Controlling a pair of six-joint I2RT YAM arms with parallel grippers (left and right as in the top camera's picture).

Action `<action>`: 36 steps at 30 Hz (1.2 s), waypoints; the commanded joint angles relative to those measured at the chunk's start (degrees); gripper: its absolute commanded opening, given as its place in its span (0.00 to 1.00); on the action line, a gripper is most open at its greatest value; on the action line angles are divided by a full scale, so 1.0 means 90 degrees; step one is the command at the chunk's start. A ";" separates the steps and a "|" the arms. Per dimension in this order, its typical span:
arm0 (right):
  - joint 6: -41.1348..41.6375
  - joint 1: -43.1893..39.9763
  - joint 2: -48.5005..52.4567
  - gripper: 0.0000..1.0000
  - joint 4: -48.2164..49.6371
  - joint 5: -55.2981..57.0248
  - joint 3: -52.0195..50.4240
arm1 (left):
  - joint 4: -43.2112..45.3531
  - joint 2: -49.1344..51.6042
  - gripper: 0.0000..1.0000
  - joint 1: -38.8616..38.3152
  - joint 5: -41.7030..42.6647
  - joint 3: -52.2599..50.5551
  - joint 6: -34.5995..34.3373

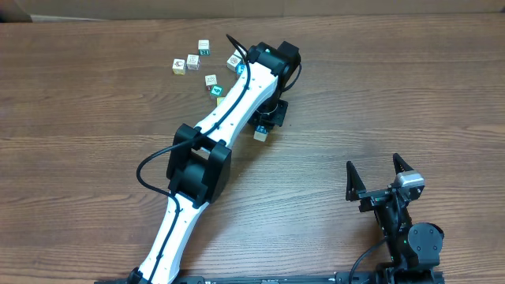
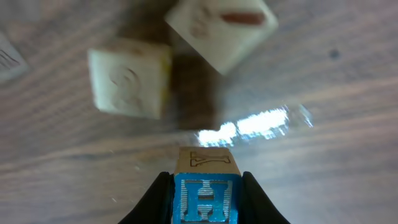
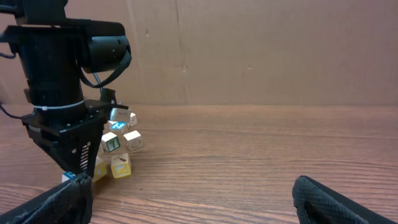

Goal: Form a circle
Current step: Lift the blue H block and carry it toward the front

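Observation:
No circle is formed; its pieces are small printed cubes. My left gripper (image 2: 206,179) is shut on a cube with a blue H face (image 2: 207,198), low over the table near mid-table (image 1: 260,131). Two pale cubes (image 2: 130,81) (image 2: 221,27) lie blurred on the wood just beyond it. Several more cubes are scattered at the back left, among them a white one (image 1: 179,66), one (image 1: 203,47) farthest back, and one (image 1: 211,80) beside the left arm. My right gripper (image 1: 373,164) stands open and empty at the front right, far from the cubes.
The white left arm (image 1: 207,150) stretches diagonally from the front left edge toward the cubes and hides some of them. In the right wrist view a yellow cube (image 3: 121,167) and others sit beside the left gripper (image 3: 76,167). A cardboard wall (image 3: 261,50) backs the table.

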 commanded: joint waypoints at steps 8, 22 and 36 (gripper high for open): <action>-0.0007 -0.0012 -0.0051 1.00 0.0029 0.0046 -0.0066 | 0.0891 -0.0155 0.05 0.0352 -0.1277 -0.0376 -0.0262; -0.0005 -0.0012 -0.0051 1.00 0.0029 0.0046 -0.0066 | 0.0607 -0.0163 0.04 0.0517 -0.0738 -0.0374 -0.0321; -0.0005 -0.0012 -0.0051 1.00 0.0029 0.0046 -0.0066 | -0.0816 -0.0687 0.04 0.0508 -0.0748 -0.0374 -0.0277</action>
